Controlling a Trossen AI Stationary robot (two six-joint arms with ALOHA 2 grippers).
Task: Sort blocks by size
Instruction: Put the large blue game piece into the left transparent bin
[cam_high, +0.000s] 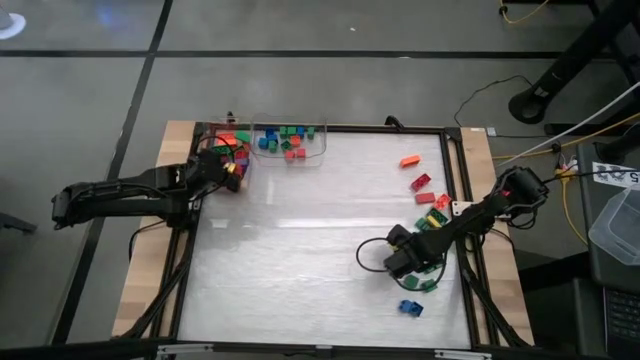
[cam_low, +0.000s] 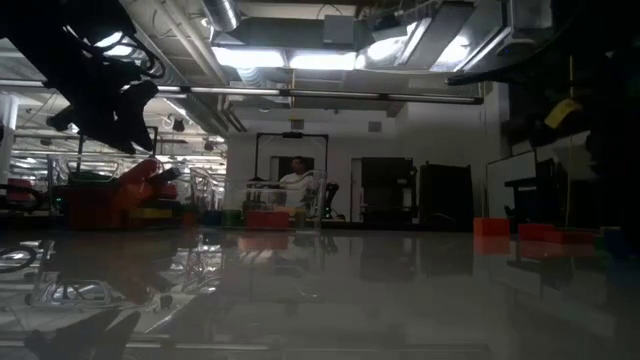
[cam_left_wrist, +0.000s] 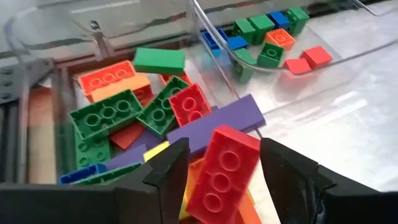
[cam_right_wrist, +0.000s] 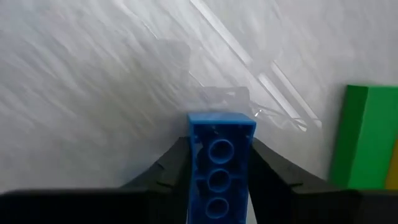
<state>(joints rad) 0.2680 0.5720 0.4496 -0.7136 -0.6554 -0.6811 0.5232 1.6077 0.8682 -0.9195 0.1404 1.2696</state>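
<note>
Blocks lie in two clear bins at the table's far left. The left bin holds long ones, among them a green one and a purple one. The right bin holds short ones. My left gripper hangs over the left bin, part open around a long red block. Loose blocks, one orange and several red, lie along the table's right side. There my right gripper points down, shut on a long blue block, beside a green block. My left gripper has the red block's two long sides between its two part-open fingers, which slant down toward the bin and lie across the block. The block is tilted, its hollow underside toward the wrist camera, above the pile of long blocks. My right gripper has the blue block's two long sides between its two fingers, coming from above and pointing down. The block's far end points at the table top; I cannot tell whether it rests there or is lifted.
A black frame runs round the shiny table sheet. Another blue block and a green one lie near my right gripper. Cables run off the table's right side. The middle of the sheet bears nothing.
</note>
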